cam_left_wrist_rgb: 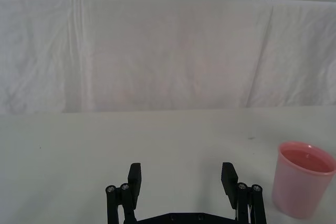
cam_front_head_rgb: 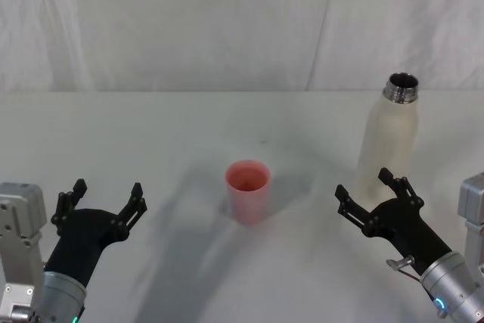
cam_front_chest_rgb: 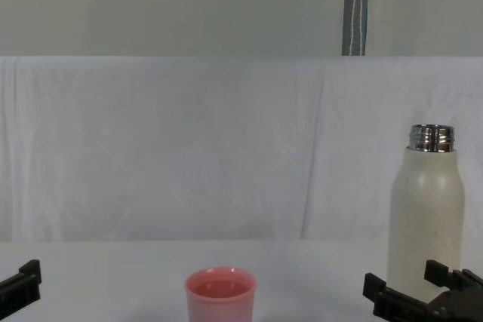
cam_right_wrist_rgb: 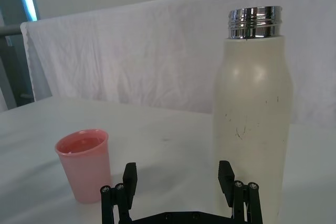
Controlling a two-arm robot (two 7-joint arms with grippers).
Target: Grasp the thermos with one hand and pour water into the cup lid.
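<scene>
The cream-white thermos [cam_front_head_rgb: 388, 138] stands upright at the table's right, uncapped, its steel neck [cam_right_wrist_rgb: 254, 22] showing [cam_front_chest_rgb: 426, 209]. The pink cup lid [cam_front_head_rgb: 247, 191] stands upright at mid-table [cam_front_chest_rgb: 220, 294], also seen off to the side in both wrist views [cam_left_wrist_rgb: 302, 178] [cam_right_wrist_rgb: 84, 163]. My right gripper [cam_front_head_rgb: 367, 194] is open, just in front of the thermos and slightly to its left, not touching it [cam_right_wrist_rgb: 178, 177]. My left gripper [cam_front_head_rgb: 104, 198] [cam_left_wrist_rgb: 181, 178] is open over bare table to the left of the cup lid.
The table is white, and a white cloth rises as a backdrop [cam_front_chest_rgb: 166, 141] behind it. A metal pole [cam_front_chest_rgb: 356, 5] stands behind the backdrop at the right.
</scene>
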